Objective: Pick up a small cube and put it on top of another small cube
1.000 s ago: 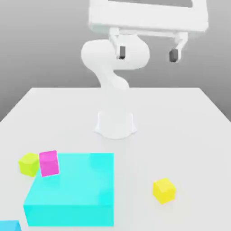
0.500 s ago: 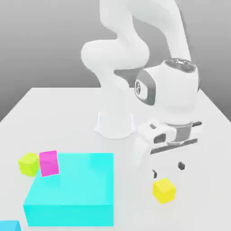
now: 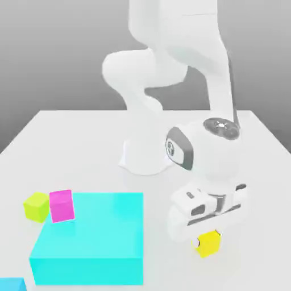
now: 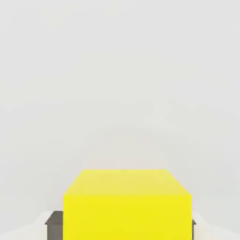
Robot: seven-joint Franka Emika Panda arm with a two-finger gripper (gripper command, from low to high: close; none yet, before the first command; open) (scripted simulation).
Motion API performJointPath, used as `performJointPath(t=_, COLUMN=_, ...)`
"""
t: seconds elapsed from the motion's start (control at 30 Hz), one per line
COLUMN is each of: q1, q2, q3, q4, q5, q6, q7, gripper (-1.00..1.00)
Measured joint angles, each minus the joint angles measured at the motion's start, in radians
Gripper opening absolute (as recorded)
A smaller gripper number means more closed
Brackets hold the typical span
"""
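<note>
Yellow cube (image 3: 209, 242) sits on the bench (image 3: 85, 148), right in the exterior view; our tool (image 3: 208, 241) straddles it, fingers apart. Lifting and stacking on another small cube remain undone.

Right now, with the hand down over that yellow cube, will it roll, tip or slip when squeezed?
The yellow cube has flat faces, so it probably won't roll. It sits flat on the table, squat, so tipping seems unlikely. Its smooth, plain sides might slip under a weak squeeze from the hand.
</note>
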Motion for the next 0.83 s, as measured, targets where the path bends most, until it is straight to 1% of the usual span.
performJointPath(t=0.1, q1=-0.017, q2=-0.106, q3=0.03, q4=-0.022, q5=0.067, q6=-0.084, q7=-0.049, gripper=-1.0)
performJointPath(t=0.17, q1=-0.068, q2=-0.167, q3=-0.014, q4=-0.022, q5=0.074, q6=-0.146, q7=-0.004, gripper=-1.0)
performJointPath(t=0.27, q1=-0.206, q2=-0.253, q3=-0.09, q4=-0.015, q5=0.069, q6=-0.24, q7=0.106, gripper=-1.0)
performJointPath(t=0.33, q1=-0.293, q2=-0.31, q3=-0.122, q4=-0.009, q5=0.072, q6=-0.303, q7=0.178, gripper=-1.0)
performJointPath(t=0.53, q1=-0.478, q2=-0.476, q3=-0.246, q4=0.006, q5=0.091, q6=-0.478, q7=0.374, gripper=-1.0)
performJointPath(t=0.57, q1=-0.509, q2=-0.489, q3=-0.268, q4=0.006, q5=0.095, q6=-0.491, q7=0.403, gripper=-1.0)
performJointPath(t=0.6, q1=-0.523, q2=-0.477, q3=-0.279, q4=0.002, q5=0.1, q6=-0.475, q7=0.416, gripper=-1.0)
performJointPath(t=0.7, q1=-0.533, q2=-0.393, q3=-0.293, q4=-0.02, q5=0.115, q6=-0.369, q7=0.419, gripper=-1.0)
performJointPath(t=0.73, q1=-0.533, q2=-0.369, q3=-0.294, q4=-0.026, q5=0.119, q6=-0.338, q7=0.416, gripper=1.0)
performJointPath(t=0.83, q1=-0.533, q2=-0.369, q3=-0.294, q4=-0.026, q5=0.119, q6=-0.338, q7=0.416, gripper=1.0)
